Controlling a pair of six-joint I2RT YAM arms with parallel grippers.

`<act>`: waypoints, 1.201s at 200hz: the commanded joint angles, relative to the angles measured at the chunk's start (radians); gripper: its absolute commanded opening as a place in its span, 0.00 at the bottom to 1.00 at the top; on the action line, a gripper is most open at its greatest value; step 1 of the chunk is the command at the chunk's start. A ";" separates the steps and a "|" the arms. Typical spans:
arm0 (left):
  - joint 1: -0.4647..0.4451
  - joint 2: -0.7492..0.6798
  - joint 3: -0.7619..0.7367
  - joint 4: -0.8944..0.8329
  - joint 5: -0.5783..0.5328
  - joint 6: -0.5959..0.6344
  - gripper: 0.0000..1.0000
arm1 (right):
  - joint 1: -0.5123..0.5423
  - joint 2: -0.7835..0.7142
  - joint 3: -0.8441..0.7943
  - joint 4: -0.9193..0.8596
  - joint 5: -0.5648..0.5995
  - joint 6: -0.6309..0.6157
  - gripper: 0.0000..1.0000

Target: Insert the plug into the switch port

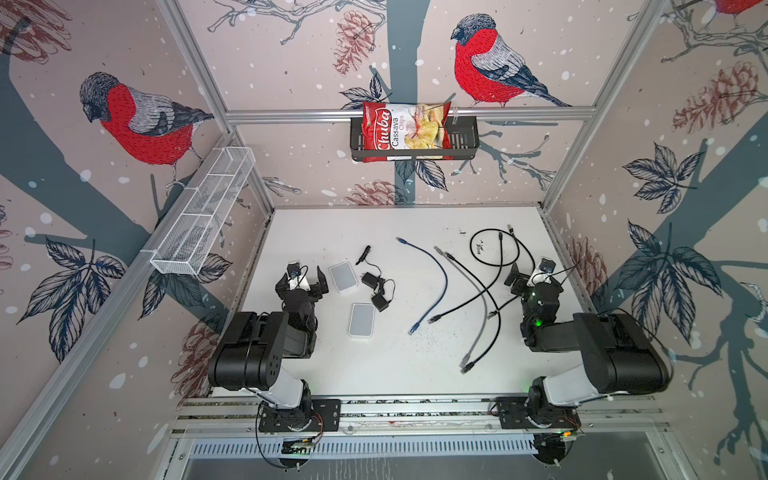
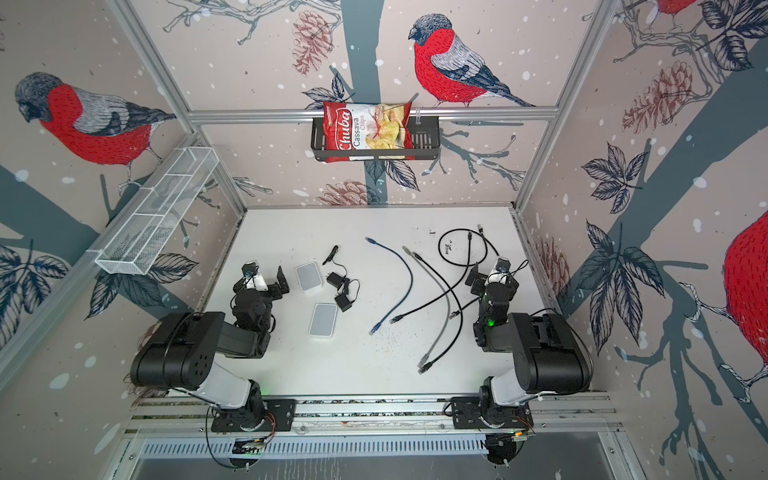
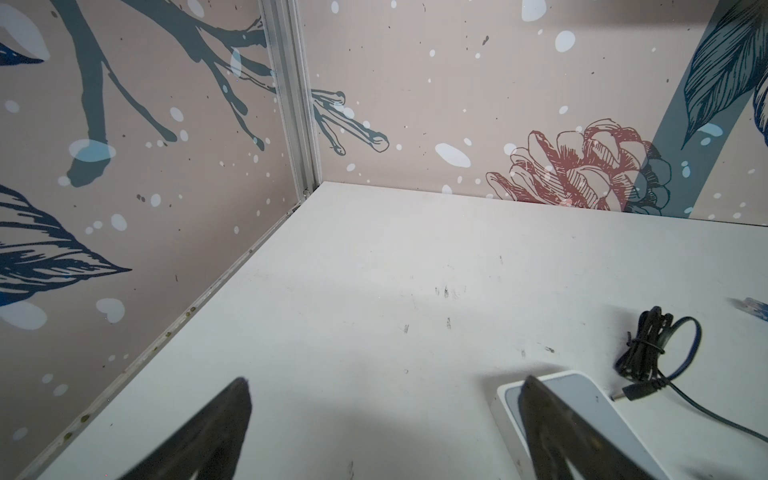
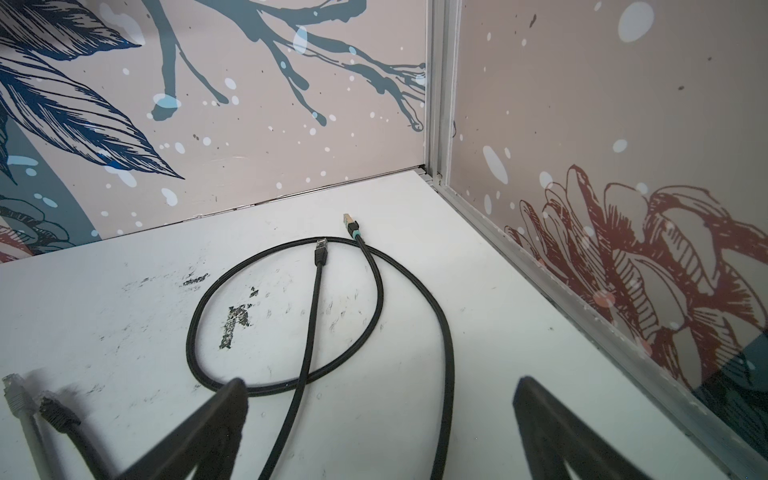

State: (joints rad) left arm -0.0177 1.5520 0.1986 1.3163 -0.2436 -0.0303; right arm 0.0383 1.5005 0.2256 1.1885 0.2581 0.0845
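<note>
No step was complete. Both hands stood released and empty: left hand [image 1: 305,277] just left of the far switch [image 1: 343,277], right hand [image 4: 380,409] over the looped black cable [image 4: 446,340]. Every plug lay unplugged on the surface [image 1: 374,374], right of centre frame; grasping and insertion remained.

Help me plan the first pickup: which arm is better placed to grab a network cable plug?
Probably the right. Its open pincer sits beside the black cables. The left pincer, also open, sits by a white switch, away from every cable.
</note>
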 commanded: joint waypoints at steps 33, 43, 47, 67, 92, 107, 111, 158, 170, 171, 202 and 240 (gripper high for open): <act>0.000 -0.003 -0.002 0.044 0.001 -0.011 0.99 | 0.000 0.000 0.000 0.025 0.008 0.012 0.99; 0.000 -0.003 -0.001 0.044 0.001 -0.011 0.99 | 0.001 0.000 0.000 0.025 0.008 0.011 1.00; 0.001 -0.003 -0.001 0.044 0.002 -0.011 0.98 | 0.000 0.000 0.001 0.025 0.007 0.012 0.99; 0.000 -0.001 0.012 0.021 0.043 0.006 0.99 | 0.000 0.000 0.000 0.025 0.007 0.012 0.99; -0.001 -0.001 0.021 0.007 0.080 0.019 0.99 | 0.000 0.000 0.001 0.024 0.007 0.012 1.00; -0.002 -0.001 0.021 0.006 0.082 0.019 0.98 | 0.000 -0.001 0.000 0.025 0.007 0.012 0.99; -0.001 -0.001 0.020 0.006 0.082 0.020 0.98 | 0.000 -0.002 0.000 0.025 0.007 0.012 0.99; 0.000 -0.106 0.020 -0.077 0.127 0.030 0.98 | 0.043 -0.081 0.043 -0.115 0.053 -0.028 1.00; 0.001 -0.167 0.035 -0.170 0.134 0.028 0.98 | 0.060 -0.105 0.063 -0.179 0.076 -0.032 1.00; 0.000 -0.172 0.036 -0.180 0.134 0.028 0.98 | 0.061 -0.107 0.065 -0.187 0.077 -0.031 1.00; 0.000 -0.261 0.174 -0.549 0.064 -0.058 0.98 | 0.088 -0.180 0.184 -0.483 0.077 0.045 0.99; -0.009 -0.235 0.358 -0.939 0.127 -0.224 0.98 | 0.189 -0.243 0.309 -0.728 0.131 0.105 0.98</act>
State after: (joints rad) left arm -0.0181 1.3003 0.4881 0.6937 -0.1604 -0.1307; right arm 0.1772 1.2827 0.4885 0.6743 0.3294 0.1265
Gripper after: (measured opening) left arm 0.985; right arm 0.986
